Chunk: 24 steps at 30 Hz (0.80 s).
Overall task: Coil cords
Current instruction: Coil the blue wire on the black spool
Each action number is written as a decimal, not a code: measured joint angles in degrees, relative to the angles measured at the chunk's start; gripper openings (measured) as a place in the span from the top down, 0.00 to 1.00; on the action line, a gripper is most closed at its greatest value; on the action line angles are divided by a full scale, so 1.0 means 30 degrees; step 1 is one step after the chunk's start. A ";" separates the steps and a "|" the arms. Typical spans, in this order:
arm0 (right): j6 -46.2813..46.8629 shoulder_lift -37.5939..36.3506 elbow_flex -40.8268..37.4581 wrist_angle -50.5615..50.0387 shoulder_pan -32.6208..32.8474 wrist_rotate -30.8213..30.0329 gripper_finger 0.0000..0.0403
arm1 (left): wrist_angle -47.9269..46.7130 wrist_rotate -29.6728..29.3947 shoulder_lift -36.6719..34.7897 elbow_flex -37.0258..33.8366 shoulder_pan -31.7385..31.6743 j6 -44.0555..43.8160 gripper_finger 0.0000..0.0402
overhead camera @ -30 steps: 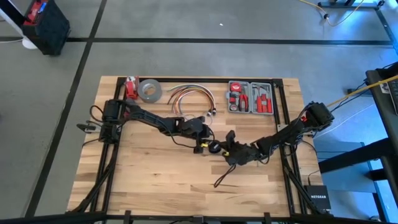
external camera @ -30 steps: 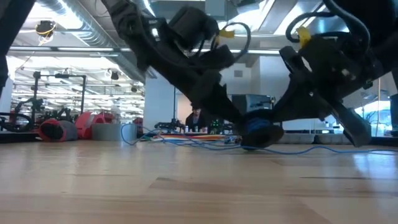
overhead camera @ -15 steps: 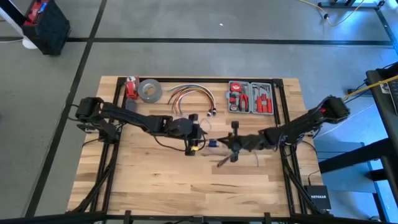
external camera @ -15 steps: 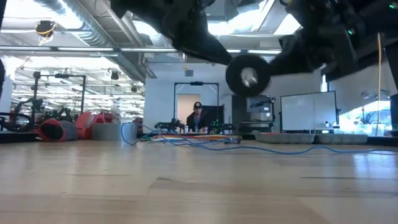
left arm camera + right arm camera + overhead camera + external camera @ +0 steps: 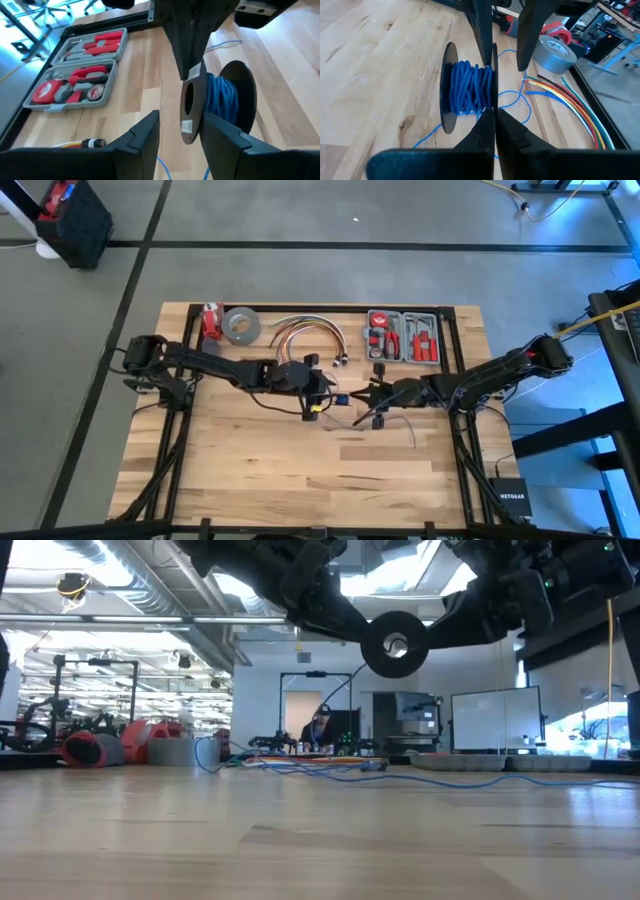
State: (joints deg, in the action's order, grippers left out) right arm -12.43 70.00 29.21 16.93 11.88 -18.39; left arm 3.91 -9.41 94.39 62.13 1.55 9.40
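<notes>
Only legible text: NETGEAR box (image 5: 509, 494), lower right. One spool (image 5: 451, 90) of blue cord (image 5: 468, 87) mid-frame, off the table; right gripper (image 5: 493, 111) pinched on its flange, left gripper (image 5: 180, 131) wide around it.

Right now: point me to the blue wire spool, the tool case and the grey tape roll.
blue wire spool (image 5: 468, 88), right wrist view, on the wound blue wire.
tool case (image 5: 75, 67), left wrist view, on the tray's middle.
grey tape roll (image 5: 241, 326), high view, on its ring.

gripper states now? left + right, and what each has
Left gripper: open around a flange of the black spool of blue wire.
Right gripper: shut on the spool's other flange.
</notes>
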 joint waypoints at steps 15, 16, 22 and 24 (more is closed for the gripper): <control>0.0499 0.0000 -0.0036 0.0768 0.0022 -0.0578 0.96 | 0.0396 0.2235 0.0000 0.0000 -0.0528 0.0648 0.94; 0.1091 0.0000 -0.0036 0.0805 0.0027 -0.0827 0.95 | 0.0419 0.2186 0.0000 0.0000 -0.0528 0.0953 0.97; 0.4182 -0.1781 0.2478 -0.6393 0.0051 -0.1727 0.80 | 0.0451 0.1713 -0.0588 -0.0011 -0.0360 0.0630 0.99; 0.5087 -0.2414 0.3386 -0.9437 0.0051 -0.1491 0.73 | 0.0755 0.1351 -0.1204 -0.0007 -0.0071 0.0494 0.99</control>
State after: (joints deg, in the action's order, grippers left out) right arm 2.84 62.76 39.37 -11.38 12.03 -22.87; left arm 6.18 -5.36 90.78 62.11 1.34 10.89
